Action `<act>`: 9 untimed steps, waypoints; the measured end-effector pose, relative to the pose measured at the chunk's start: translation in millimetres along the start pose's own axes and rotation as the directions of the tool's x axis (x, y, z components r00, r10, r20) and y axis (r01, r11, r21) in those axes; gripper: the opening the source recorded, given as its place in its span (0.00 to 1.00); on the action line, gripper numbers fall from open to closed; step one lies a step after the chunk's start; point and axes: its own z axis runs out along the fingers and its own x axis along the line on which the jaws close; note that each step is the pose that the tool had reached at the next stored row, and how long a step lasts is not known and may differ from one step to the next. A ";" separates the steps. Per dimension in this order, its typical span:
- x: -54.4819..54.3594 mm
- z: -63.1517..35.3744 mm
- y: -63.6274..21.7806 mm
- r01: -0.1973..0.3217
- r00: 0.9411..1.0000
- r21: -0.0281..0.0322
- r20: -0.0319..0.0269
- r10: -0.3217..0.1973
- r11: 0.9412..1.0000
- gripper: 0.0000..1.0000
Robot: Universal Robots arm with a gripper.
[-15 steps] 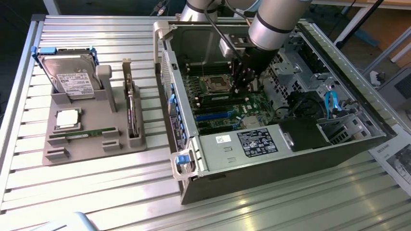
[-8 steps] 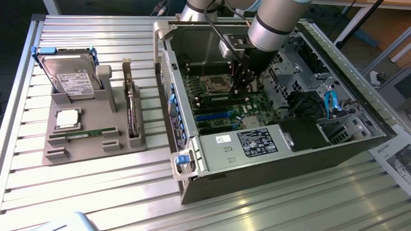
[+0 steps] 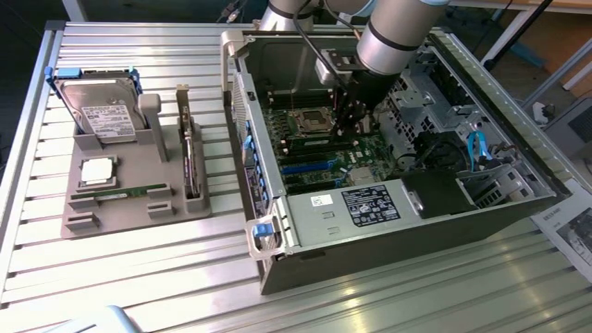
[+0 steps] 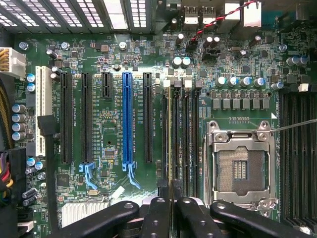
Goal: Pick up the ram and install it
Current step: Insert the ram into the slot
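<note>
The ram [image 4: 170,139] appears edge-on as a thin pale strip between my two black fingers [image 4: 157,213]. It runs along the row of dark memory slots [image 4: 184,139] on the green motherboard, lined up with the slot nearest the long black card slots. My gripper [image 4: 170,204] is shut on the ram. In the exterior view the gripper [image 3: 350,125] reaches down inside the open computer case [image 3: 277,229], just beside the empty processor socket [image 3: 310,121]. I cannot tell whether the ram touches the slot.
The silver-framed processor socket [image 4: 241,166] lies close beside the memory slots. On the exterior view's left, a grey fixture [image 3: 129,208] holds a hard drive [image 3: 104,111], a square silver chip [image 3: 97,171], an upright expansion card [image 3: 188,156] and a green strip [image 3: 120,192]. Blue cables [image 3: 476,149] and drive cages crowd the case's far side.
</note>
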 end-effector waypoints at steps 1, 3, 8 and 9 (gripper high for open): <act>0.0 0.2 0.0 0.000 1.000 0.000 0.000 0.000 1.000 0.12; 0.0 0.8 0.1 0.000 1.000 0.000 0.000 0.000 1.000 0.12; 0.0 0.8 0.3 0.000 1.000 0.000 0.000 0.000 1.000 0.12; 0.0 0.9 0.7 0.000 1.000 0.000 0.000 0.000 1.000 0.12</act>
